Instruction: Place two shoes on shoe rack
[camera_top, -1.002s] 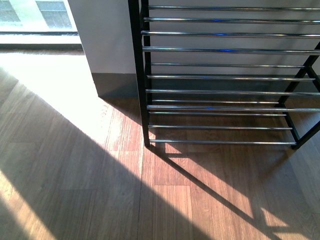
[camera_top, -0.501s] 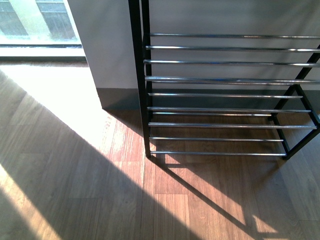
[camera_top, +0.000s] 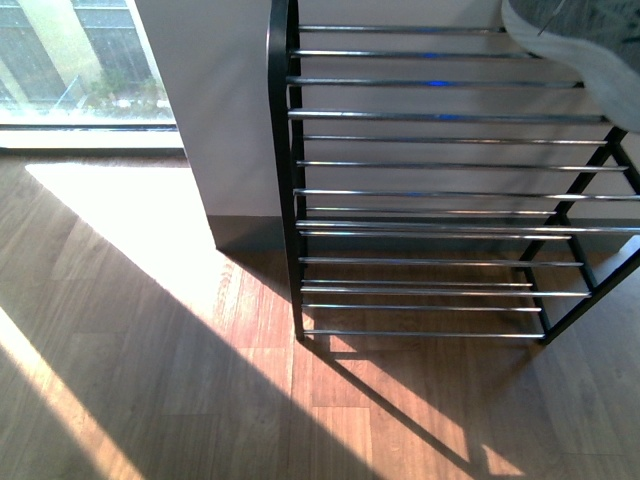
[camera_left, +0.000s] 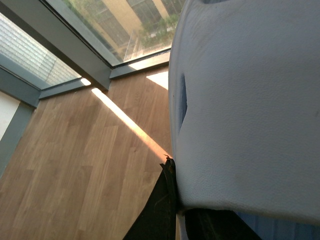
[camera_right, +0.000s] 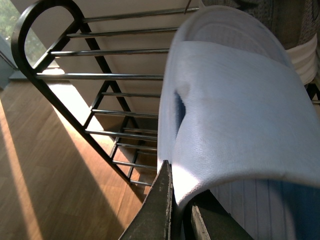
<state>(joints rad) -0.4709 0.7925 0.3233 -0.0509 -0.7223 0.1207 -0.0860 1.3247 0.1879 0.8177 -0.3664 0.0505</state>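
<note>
Shoes: two pale blue, soft ones, each held up in the air by a gripper.
First shoe (camera_right: 235, 115): right next to the top rods of the shoe rack (camera_right: 75, 75), not on it.
Second shoe (camera_left: 250, 100): high over the wood floor (camera_left: 75, 165), near a window (camera_left: 125, 25).
Right gripper (camera_right: 182, 200): pinched tight on the first shoe's edge.
Left gripper (camera_left: 180, 210): pinched on the second shoe's edge.
Front view: a shoe's pale sole (camera_top: 570, 40) shows over the rack's top right corner.

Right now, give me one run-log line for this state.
left tool: shut on second pale shoe | right tool: shut on first pale shoe | shoe rack: ahead, beside first pale shoe
</note>
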